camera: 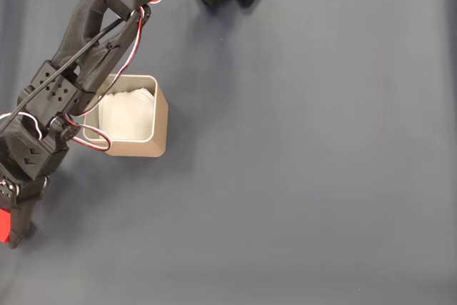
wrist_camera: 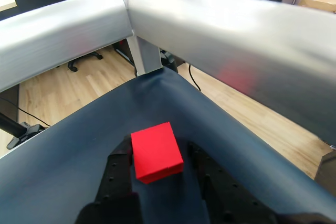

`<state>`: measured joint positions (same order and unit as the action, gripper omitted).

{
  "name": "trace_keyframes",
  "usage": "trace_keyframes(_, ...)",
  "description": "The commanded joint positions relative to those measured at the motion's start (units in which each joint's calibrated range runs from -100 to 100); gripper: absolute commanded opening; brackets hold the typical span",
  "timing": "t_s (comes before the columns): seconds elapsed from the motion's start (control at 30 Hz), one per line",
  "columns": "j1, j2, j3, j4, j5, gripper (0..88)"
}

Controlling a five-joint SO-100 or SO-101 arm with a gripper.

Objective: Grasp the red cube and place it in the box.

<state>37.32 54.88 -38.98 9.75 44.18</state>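
Closest to the wrist camera, the gripper [wrist_camera: 157,174] has one red cube [wrist_camera: 156,151] between its two black, stud-textured fingers [wrist_camera: 118,169]; the cube's faces are plain and matte. Beyond lies dark blue cloth [wrist_camera: 79,145], then two brushed silver frame bars [wrist_camera: 220,30]. From above, one tan, round-cornered box [camera: 137,146], lined with white paper [camera: 128,113], sits apart from the cube.

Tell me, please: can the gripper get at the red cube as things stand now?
Probably yes. In the wrist view the red cube sits between the two fingers of the gripper, and nothing stands between them. Whether the fingers press on it, I cannot tell. In the fixed view the box stands apart.
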Motion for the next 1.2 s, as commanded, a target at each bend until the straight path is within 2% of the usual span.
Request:
trace_keyframes(0.0,-0.2,-4.0,-0.6,-1.3,0.0,25.4)
trace_keyframes(1.17,0.7,-5.4,2.5,-2.4,0.4,15.9)
